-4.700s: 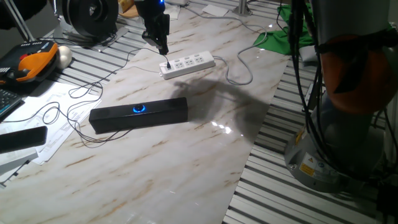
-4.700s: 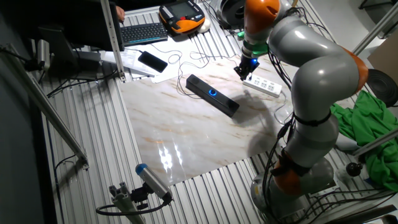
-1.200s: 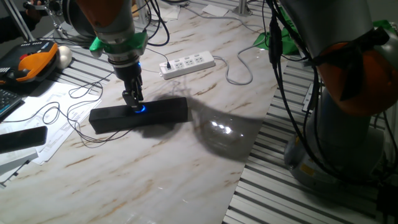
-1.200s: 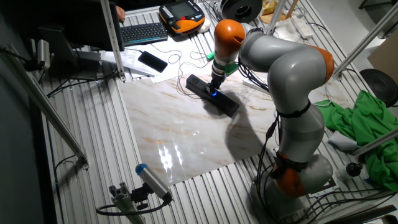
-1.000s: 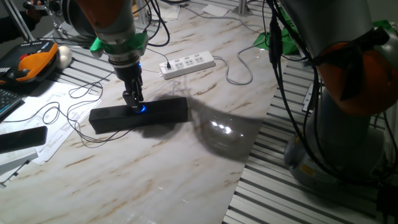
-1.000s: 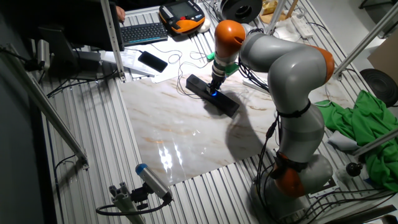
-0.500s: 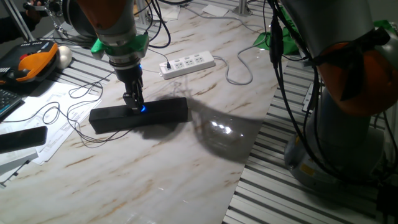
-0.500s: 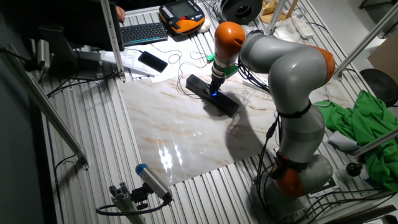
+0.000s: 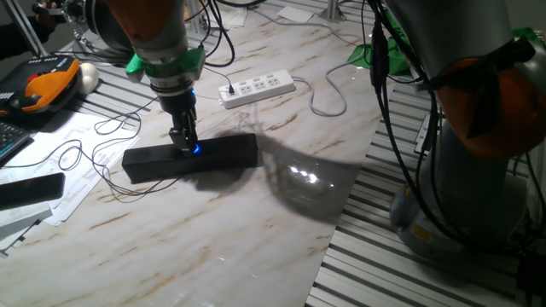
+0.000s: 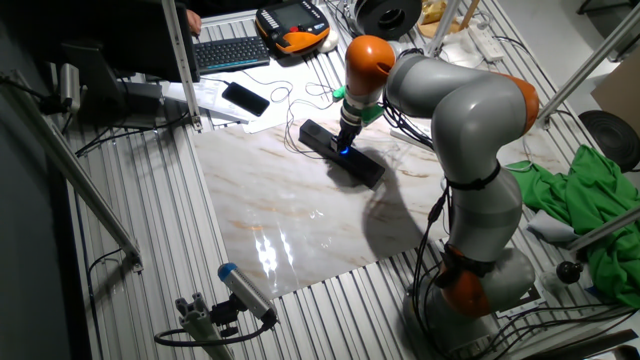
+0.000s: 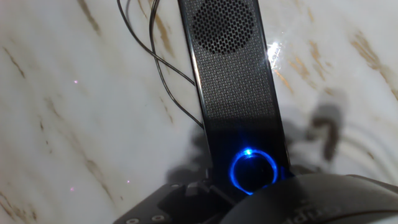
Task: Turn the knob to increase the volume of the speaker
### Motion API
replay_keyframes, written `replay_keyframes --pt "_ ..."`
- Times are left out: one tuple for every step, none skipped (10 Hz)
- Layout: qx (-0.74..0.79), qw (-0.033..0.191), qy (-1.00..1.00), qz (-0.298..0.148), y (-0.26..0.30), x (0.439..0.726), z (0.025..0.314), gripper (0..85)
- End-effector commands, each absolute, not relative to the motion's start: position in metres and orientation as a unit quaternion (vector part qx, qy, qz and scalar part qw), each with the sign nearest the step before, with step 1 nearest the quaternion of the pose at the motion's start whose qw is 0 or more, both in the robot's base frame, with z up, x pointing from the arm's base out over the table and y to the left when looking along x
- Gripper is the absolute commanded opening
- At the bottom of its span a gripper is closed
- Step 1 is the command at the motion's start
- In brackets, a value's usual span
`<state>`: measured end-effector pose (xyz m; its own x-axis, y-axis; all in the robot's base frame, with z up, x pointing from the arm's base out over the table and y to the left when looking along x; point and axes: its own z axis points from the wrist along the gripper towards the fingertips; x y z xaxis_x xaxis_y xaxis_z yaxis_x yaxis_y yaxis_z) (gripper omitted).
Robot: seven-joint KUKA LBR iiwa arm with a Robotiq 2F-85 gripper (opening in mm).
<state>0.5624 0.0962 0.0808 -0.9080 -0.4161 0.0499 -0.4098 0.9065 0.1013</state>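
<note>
End effector [image 9: 182, 145] hangs vertical over the speaker's [image 9: 226, 152] midpoint, tips right at the knob [image 9: 192, 149]; blue glow shows just beside the tips at approx 3 o'clock. In the other fixed view the end effector [image 10: 344, 145] sits on the same blue spot of the speaker [image 10: 364, 168]. Fingers are part open around the dial, not clamped on it, but whether they're touching it can't be told: tips too small in both fixed views, and in the hand view only dark gripper housing shows along the bottom edge.

Hand view: knob [image 11: 254, 170] w/ lit blue ring sits at approx 6 o'clock of frame, partly cut by the dark housing below it. Speaker [image 11: 233, 81] runs up toward 12 o'clock, round mesh grille near the top. Thin black cable [image 11: 165, 65] loops on the marble at approx 10 o'clock of the knob, running under/behind the bar.

Around, in one fixed view: speaker lies flat on the marble tabletop [image 9: 256, 222], long axis approx 9-to-3. White power strip [image 9: 258, 88] at approx 1 o'clock of it, well apart, a plug in its left end. Thin cable loops [image 9: 81, 153] at 9–10 o'clock, on papers [image 9: 77, 183]. Flat black slab [image 9: 30, 189] at approx 8 o'clock, off the marble edge. Orange-black device [image 9: 43, 85] at approx 10 o'clock, far. Arm's grey-orange base [image 9: 478, 128] at 3 o'clock, w/ green cloth [image 9: 388, 47] behind. Arm's shadow falls on the marble to the speaker's right.
</note>
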Motion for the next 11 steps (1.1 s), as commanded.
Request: replay_keyframes --pt "0.212 0.035 -0.976 -0.044 0.0960 0.5625 0.0808 51.0" --pt "0.212 0.036 -0.976 -0.045 0.0956 0.5624 0.0808 51.0" --pt "0.212 0.036 -0.975 -0.045 0.0953 0.5625 0.0813 51.0" --pt "0.212 0.037 -0.975 -0.046 0.0952 0.5628 0.0824 51.0" --pt "0.212 0.037 -0.975 -0.046 0.0953 0.5628 0.0824 51.0" --pt "0.213 0.038 -0.975 -0.047 0.0956 0.5629 0.0826 34.0" --pt "0.213 0.039 -0.975 -0.047 0.0960 0.5627 0.0825 34.0" --pt "0.213 0.038 -0.975 -0.047 0.0961 0.5628 0.0821 34.0" --pt "0.213 0.038 -0.975 -0.047 0.0962 0.5628 0.0821 34.0" --pt "0.213 0.038 -0.975 -0.047 0.0962 0.5629 0.0821 34.0" --pt "0.213 0.038 -0.975 -0.048 0.0963 0.5629 0.0821 34.0"
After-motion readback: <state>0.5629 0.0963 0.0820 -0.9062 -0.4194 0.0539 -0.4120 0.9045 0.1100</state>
